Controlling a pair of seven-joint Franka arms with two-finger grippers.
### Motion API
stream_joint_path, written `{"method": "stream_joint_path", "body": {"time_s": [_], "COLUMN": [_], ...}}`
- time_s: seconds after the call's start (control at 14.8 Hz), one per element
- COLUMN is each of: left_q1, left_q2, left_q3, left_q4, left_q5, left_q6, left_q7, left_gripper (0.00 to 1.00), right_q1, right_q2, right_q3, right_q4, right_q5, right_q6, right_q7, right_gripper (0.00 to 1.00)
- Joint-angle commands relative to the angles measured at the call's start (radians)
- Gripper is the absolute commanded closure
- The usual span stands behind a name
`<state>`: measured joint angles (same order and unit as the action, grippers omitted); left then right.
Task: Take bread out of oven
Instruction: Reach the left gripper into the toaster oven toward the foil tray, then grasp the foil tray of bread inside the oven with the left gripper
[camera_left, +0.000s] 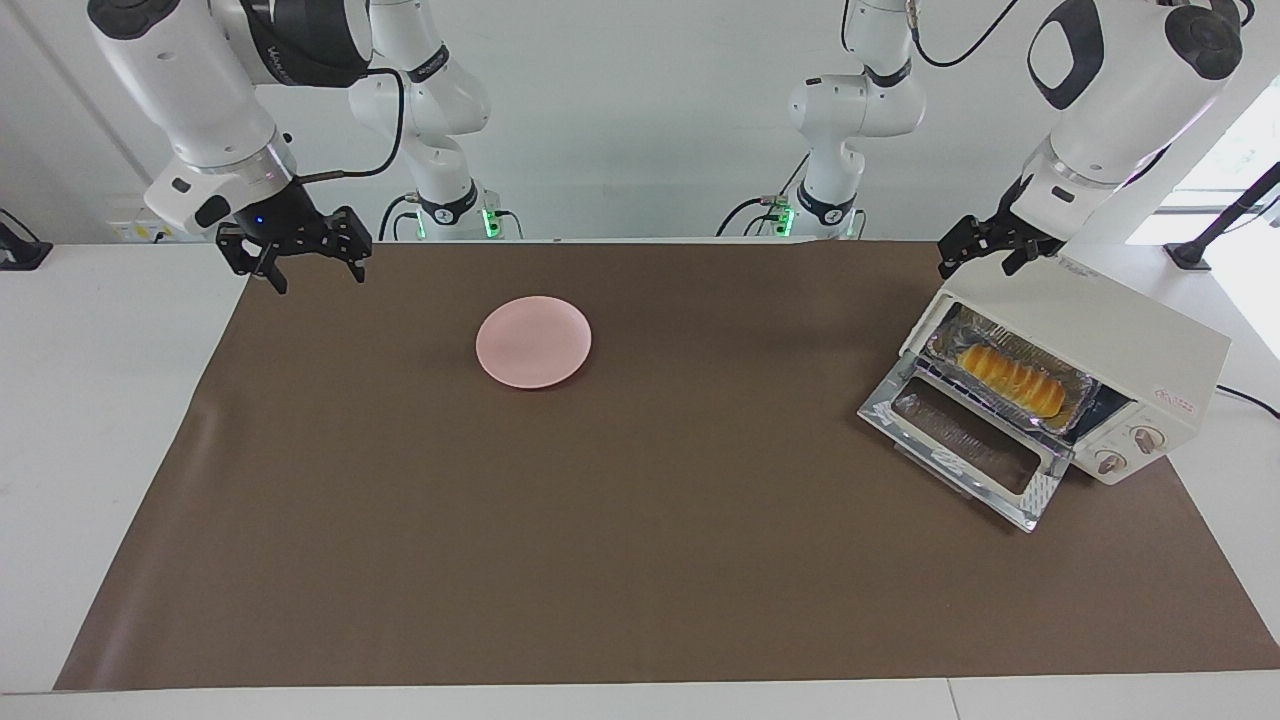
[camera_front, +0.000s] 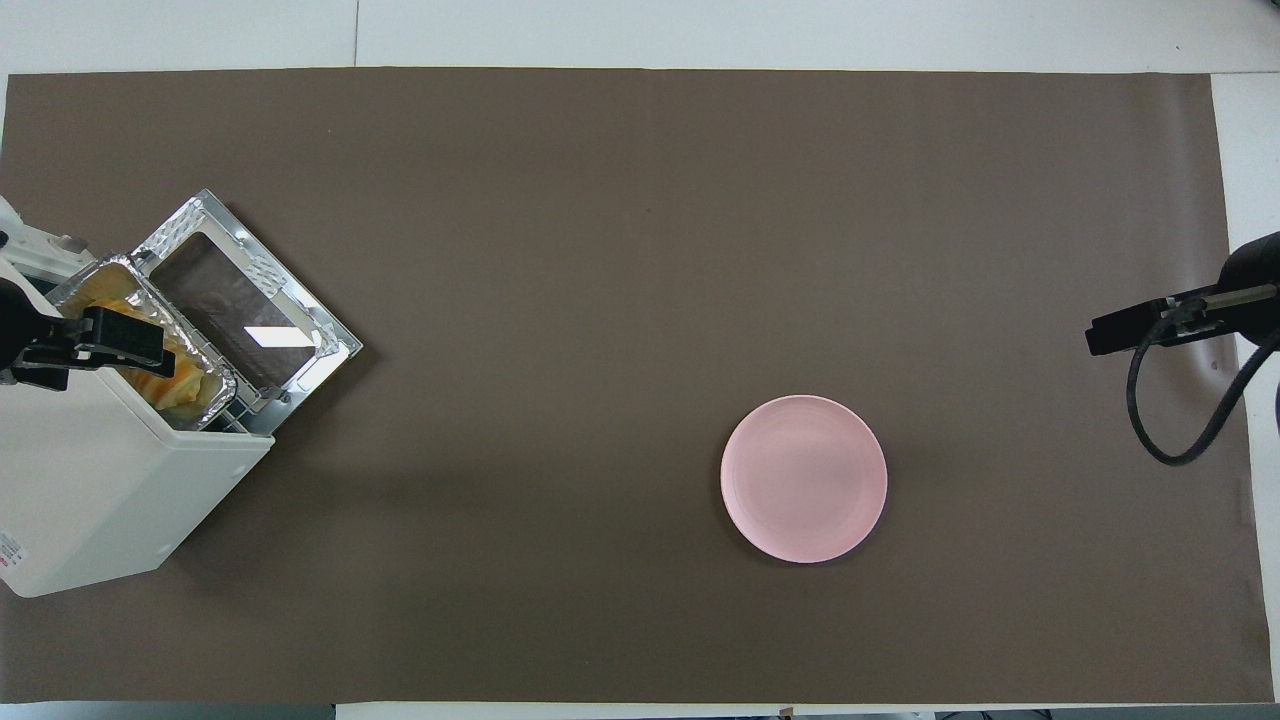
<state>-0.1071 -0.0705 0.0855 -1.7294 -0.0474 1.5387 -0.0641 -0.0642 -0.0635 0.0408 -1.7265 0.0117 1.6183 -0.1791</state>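
The oven (camera_left: 1110, 325) stands at the left arm's end of the table with its glass door (camera_left: 965, 440) dropped open. The bread (camera_left: 1012, 379), a ridged golden loaf, lies in a silver foil tray (camera_left: 1078, 403) inside it. In the overhead view the oven (camera_front: 110, 480) shows with the bread (camera_front: 178, 378) partly hidden under my left gripper (camera_front: 110, 345). My left gripper (camera_left: 985, 257) is open and empty in the air over the oven's top edge, apart from the bread. My right gripper (camera_left: 300, 262) is open and empty over the mat's edge at the right arm's end, and also shows in the overhead view (camera_front: 1100, 335).
A pink plate (camera_left: 533, 341) lies on the brown mat (camera_left: 600, 520), toward the right arm's end; it also shows in the overhead view (camera_front: 804, 478). The open door (camera_front: 250, 305) juts out over the mat in front of the oven.
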Motion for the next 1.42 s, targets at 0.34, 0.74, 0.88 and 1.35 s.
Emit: {"method": "stream_joint_path", "body": {"time_s": [0.34,0.74,0.88,1.35], "left_q1": [-0.015,-0.031,-0.031,-0.045], "left_q2": [0.472,0.399,0.35,0.307], "left_q3": [0.014,0.049,0.048,0.048], "left_q4": [0.557,0.233,0.112,-0.044], "left_q5": [0.032,0.127,0.168,0.172], "left_q6": [-0.164,0.125,0.225,0.326], "left_q7": [-0.261,-0.393,-0.427,-0.513], "left_gripper": [0.0,0.0,0.0,0.0], "right_q1": [-0.011,-0.011,-0.011,-0.011], "right_q2": [-0.009,-0.009,-0.007,-0.009], "right_q3": [0.008,0.008,0.008,0.008], "right_q4": [0.002,0.002,0.002,0.002], "right_q5": [-0.004,-0.004,-0.004,-0.004], "right_q6": [-0.014,-0.014,-0.014,-0.014], "right_q7": [0.003,0.003,0.001,0.001], "right_gripper": [0.0,0.0,0.0,0.0]}}
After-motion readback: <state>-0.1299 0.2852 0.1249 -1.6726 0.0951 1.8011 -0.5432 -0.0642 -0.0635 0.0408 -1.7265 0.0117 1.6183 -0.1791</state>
